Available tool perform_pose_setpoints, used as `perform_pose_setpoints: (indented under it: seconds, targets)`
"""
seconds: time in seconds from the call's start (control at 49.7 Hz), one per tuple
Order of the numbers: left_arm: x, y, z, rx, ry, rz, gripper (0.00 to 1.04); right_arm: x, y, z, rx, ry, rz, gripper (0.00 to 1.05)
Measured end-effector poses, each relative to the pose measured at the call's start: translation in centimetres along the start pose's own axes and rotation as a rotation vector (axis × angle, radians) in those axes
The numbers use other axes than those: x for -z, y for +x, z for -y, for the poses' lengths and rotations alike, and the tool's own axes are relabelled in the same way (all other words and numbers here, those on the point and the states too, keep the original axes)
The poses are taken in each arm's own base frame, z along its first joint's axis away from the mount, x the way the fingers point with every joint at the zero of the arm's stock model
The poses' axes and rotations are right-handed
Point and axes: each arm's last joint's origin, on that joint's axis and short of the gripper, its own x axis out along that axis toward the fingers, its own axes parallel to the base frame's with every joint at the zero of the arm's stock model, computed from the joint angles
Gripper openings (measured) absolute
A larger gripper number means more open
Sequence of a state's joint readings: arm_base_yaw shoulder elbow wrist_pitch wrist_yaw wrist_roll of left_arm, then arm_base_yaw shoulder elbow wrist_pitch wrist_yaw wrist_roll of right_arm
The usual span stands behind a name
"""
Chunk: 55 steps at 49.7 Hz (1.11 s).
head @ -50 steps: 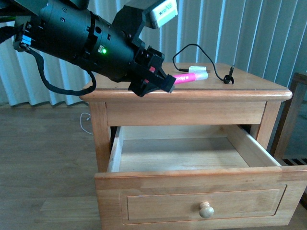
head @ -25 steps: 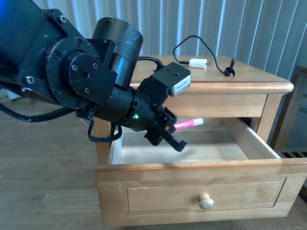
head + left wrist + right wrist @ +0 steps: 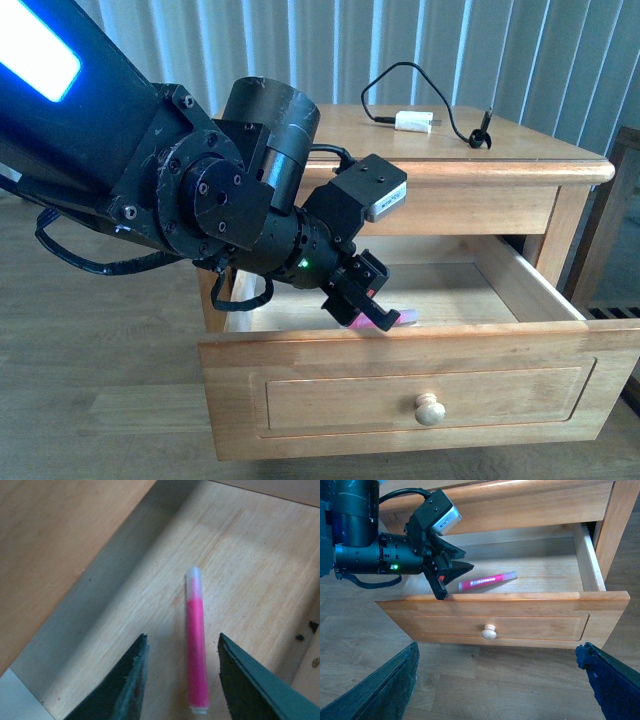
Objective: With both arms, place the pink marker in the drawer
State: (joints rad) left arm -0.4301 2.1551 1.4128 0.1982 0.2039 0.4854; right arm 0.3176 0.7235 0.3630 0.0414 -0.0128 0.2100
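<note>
The short bright pink cylindrical marker lies loose in the shallow light-brown wooden drawer, just beyond the left black pincer, whose tips are spread apart; the right pincer gapes wide too.

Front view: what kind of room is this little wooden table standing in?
Probably a room in a home, maybe a bedroom: a wooden nightstand with an open drawer, a white corded charger plug on top, and vertical blinds behind.

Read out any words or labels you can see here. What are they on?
Nothing here can be read for sure.
Pink marker in the drawer: print along its barrel, too blurred to read.
Small box on the left arm: pale face with faint marks, too small to read.
</note>
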Motion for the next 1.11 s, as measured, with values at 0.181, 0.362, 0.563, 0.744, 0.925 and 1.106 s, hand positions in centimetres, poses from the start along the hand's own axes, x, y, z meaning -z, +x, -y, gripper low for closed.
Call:
perform_pose_setpoints:
  seconds: [0.181,0.362,0.563,0.744,0.925,1.106]
  targets:
    - [-0.5,-0.8,-0.1,-0.070,-0.007,0.020,0.69,0.0,0.0,0.0,0.000,0.000,0.000,0.96]
    - [-1.9,-4.0,-0.3,-0.162,-0.026,0.088,0.96,0.0,0.0,0.0,0.000,0.000,0.000,0.96]
    - [-3.3,-10.8,-0.6,-0.369,-0.080,0.154,0.99,0.0,0.0,0.0,0.000,0.000,0.000,0.96]
    - [-1.9,-19.5,-1.0,-0.612,-0.220,0.229,0.99,0.0,0.0,0.0,0.000,0.000,0.000,0.96]
    - [1.1,-26.4,0.6,-0.727,-0.374,0.277,0.99,0.0,0.0,0.0,0.000,0.000,0.000,0.96]
    - [5.2,-30.1,3.4,-0.806,-0.518,0.254,0.99,0.0,0.0,0.0,0.000,0.000,0.000,0.96]
